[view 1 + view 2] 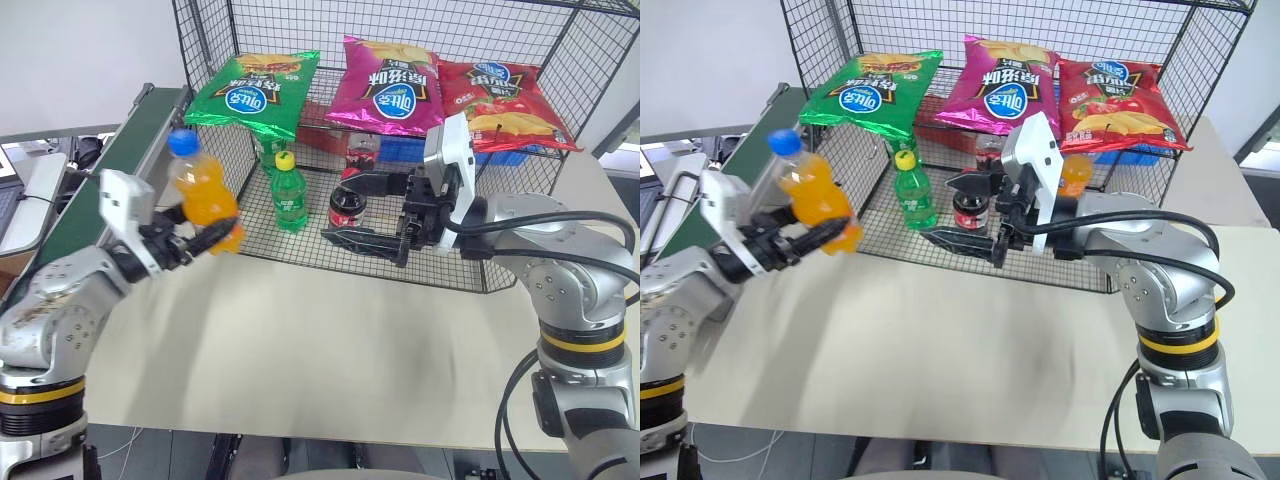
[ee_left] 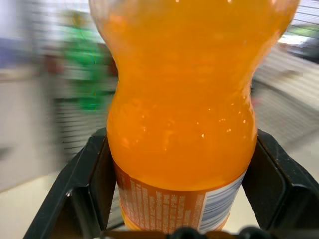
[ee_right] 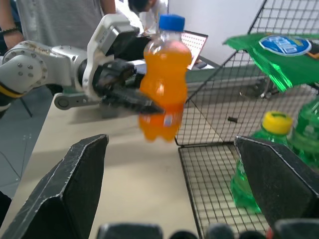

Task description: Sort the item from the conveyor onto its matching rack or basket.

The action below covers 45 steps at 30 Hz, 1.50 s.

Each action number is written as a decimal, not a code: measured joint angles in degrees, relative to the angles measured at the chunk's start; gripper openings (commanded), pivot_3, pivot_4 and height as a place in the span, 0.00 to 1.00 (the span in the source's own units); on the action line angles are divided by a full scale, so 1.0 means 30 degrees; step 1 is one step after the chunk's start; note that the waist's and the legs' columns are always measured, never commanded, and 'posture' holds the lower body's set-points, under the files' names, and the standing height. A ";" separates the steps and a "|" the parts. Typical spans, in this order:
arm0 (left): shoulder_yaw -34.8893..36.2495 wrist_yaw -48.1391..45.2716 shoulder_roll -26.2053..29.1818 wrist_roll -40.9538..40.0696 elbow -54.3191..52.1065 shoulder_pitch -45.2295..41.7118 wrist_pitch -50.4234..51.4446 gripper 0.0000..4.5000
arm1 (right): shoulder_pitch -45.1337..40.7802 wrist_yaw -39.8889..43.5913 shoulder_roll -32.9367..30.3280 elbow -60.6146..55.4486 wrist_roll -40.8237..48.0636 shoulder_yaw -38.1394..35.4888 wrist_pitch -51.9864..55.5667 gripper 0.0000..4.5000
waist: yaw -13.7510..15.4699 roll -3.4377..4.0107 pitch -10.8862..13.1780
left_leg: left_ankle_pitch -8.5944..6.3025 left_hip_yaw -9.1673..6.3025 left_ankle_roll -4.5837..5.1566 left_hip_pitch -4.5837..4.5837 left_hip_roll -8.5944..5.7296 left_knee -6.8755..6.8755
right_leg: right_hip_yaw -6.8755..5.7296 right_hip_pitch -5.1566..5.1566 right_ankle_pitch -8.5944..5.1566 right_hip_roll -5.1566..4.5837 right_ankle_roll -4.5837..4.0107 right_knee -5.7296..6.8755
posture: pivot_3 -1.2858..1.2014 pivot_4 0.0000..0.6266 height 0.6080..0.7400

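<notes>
The left gripper [image 1: 200, 238] has its black fingers clamped on the lower body of the small clear plastic bottle of orange soda with a blue screw cap [image 1: 203, 193], holding it upright in the air above the pale worktop [image 1: 330, 340], beside the long dark green conveyor belt [image 1: 120, 165] and in front of the large black wire-mesh cage [image 1: 520, 60]. The right gripper [image 1: 365, 212] points toward it, fingers spread wide apart and empty.
</notes>
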 measured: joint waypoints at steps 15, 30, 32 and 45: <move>-0.4175 -0.3813 -0.2418 0.1010 0.0813 -0.3455 -0.1415 0.66 | 0.0730 -0.2055 0.1337 -0.0671 0.0565 0.0206 0.0293 1.00 | 0.0104 0.0010 0.0005 | 0.0002 0.0004 0.0002 -0.0032 -0.0043 0.0029 | 0.0018 0.0011 -0.0002 0.0036 0.0004 -0.0022 | 0.52 0.24 1.00; -0.4788 -0.5626 -0.2886 0.2085 0.1743 -0.3757 -0.2405 0.66 | 0.0684 -0.1982 0.2320 0.0193 0.0927 0.0758 0.0742 0.59 | 0.0122 0.0012 0.0005 | 0.0003 0.0001 0.0004 -0.0032 -0.0046 0.0033 | 0.0018 0.0011 -0.0002 0.0036 0.0005 -0.0017 | 0.52 0.24 1.00; -0.4767 -0.5688 -0.2888 0.2081 0.1885 -0.3757 -0.2405 0.66 | 0.0684 -0.1895 0.2162 0.0184 0.0803 0.0806 0.0743 0.54 | 0.0148 0.0013 0.0006 | 0.0003 -0.0001 0.0004 -0.0035 -0.0049 0.0035 | 0.0018 0.0011 -0.0003 0.0033 0.0005 -0.0018 | 0.52 0.24 1.00; -0.4658 -0.6189 -0.2896 0.2232 0.2062 -0.4012 -0.2504 0.99 | 0.0788 -0.2246 0.2202 -0.0400 0.1164 0.0755 0.1148 0.51 | 0.0137 0.0014 0.0007 | 0.0002 -0.0006 0.0004 -0.0036 -0.0043 0.0034 | 0.0016 0.0011 -0.0003 0.0038 0.0005 -0.0015 | 0.52 0.24 1.00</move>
